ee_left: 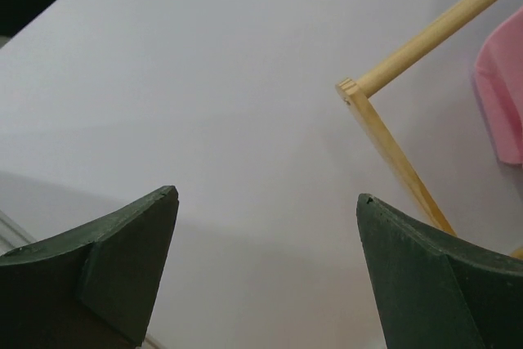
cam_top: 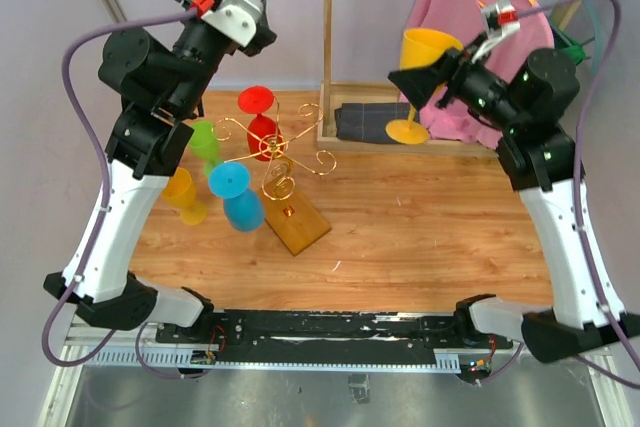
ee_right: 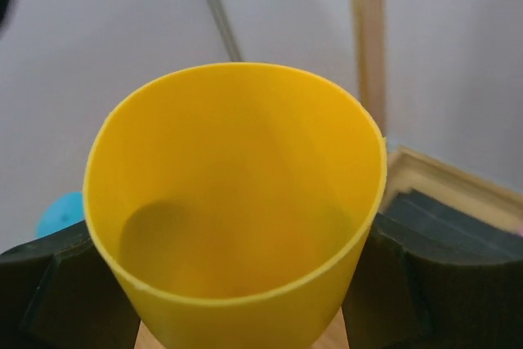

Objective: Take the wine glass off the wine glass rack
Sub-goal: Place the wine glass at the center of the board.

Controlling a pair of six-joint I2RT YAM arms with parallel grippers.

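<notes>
5 wine glasses (cam_top: 428, 67), 1 rack (cam_top: 278, 162)

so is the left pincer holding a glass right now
No, the left pincer is open and empty, with only the wall showing between its fingers.

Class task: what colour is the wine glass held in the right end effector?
Yellow. The wine glass shows best in the right wrist view, filling the frame.
</notes>
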